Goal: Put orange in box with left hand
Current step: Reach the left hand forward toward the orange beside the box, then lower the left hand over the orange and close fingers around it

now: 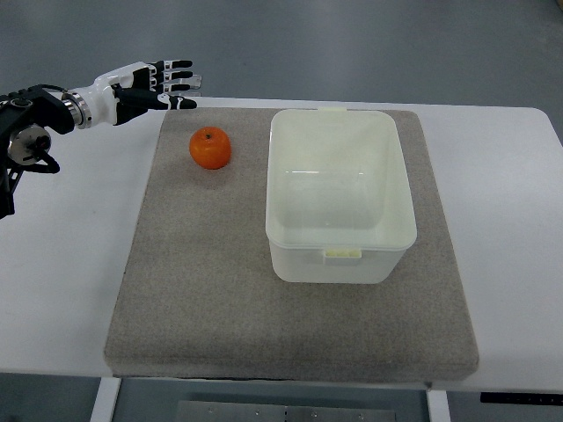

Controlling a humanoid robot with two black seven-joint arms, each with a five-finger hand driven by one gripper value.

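An orange [210, 148] lies on the grey mat [202, 264], at its far left part. A white plastic box [339, 193], open and empty, stands on the mat to the right of the orange. My left hand [163, 85] reaches in from the upper left, above the mat's far left corner. Its fingers are spread and hold nothing. It is a little beyond and left of the orange, not touching it.
The mat lies on a white table [510, 220]. The table's front edge runs along the bottom. Grey floor shows beyond the far edge.
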